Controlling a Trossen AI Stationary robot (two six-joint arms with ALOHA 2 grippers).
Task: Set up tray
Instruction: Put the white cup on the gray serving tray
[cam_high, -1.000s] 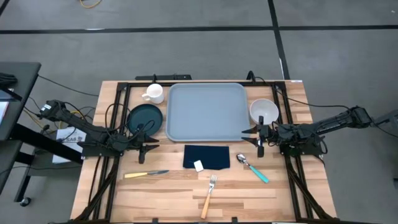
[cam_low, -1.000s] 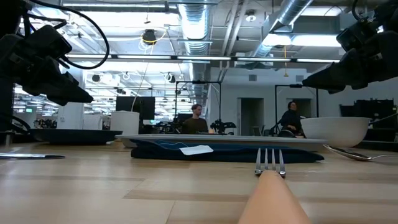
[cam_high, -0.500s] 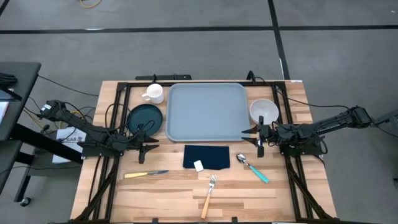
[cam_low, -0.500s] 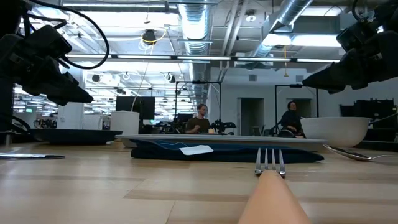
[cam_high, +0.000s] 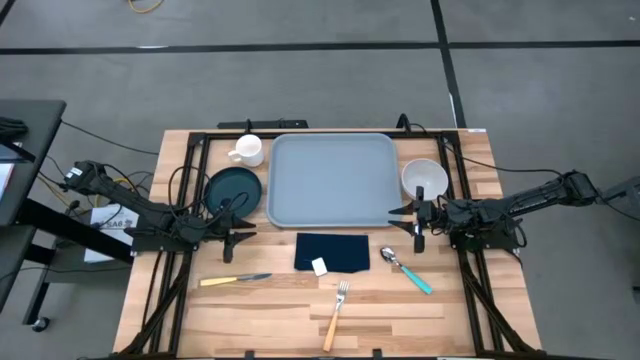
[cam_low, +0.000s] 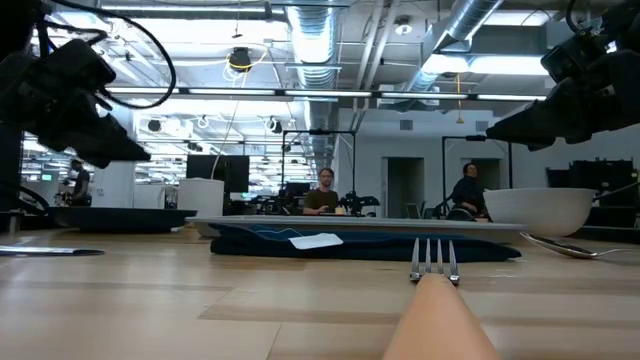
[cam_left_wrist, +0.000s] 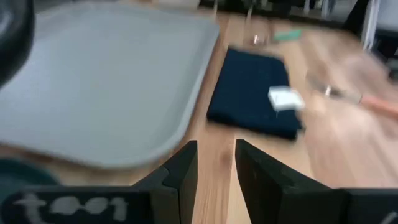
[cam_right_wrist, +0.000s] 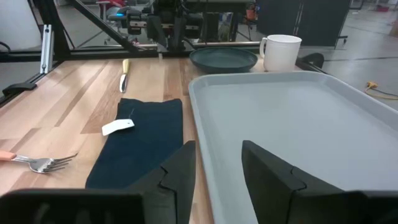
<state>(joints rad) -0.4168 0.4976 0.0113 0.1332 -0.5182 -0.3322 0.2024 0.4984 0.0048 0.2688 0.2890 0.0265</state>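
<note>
The light blue-grey tray (cam_high: 330, 178) lies flat at the table's far middle, with nothing on it. My left gripper (cam_high: 240, 240) hovers open off the tray's near-left corner, just near of the dark round plate (cam_high: 234, 188); its wrist view looks past its fingers (cam_left_wrist: 216, 152) at the tray (cam_left_wrist: 106, 81). My right gripper (cam_high: 400, 222) hovers open off the tray's near-right corner, beside the white bowl (cam_high: 424, 178); its wrist view looks across the tray (cam_right_wrist: 292, 124). Both grippers stand above the table top in the low view.
A white mug (cam_high: 247, 150) stands left of the tray's far corner. A navy napkin (cam_high: 332, 252) with a small white tag lies near of the tray. Near the front edge lie a knife (cam_high: 235, 280), a fork (cam_high: 336, 313) and a teal-handled spoon (cam_high: 407, 270). People show far behind the table.
</note>
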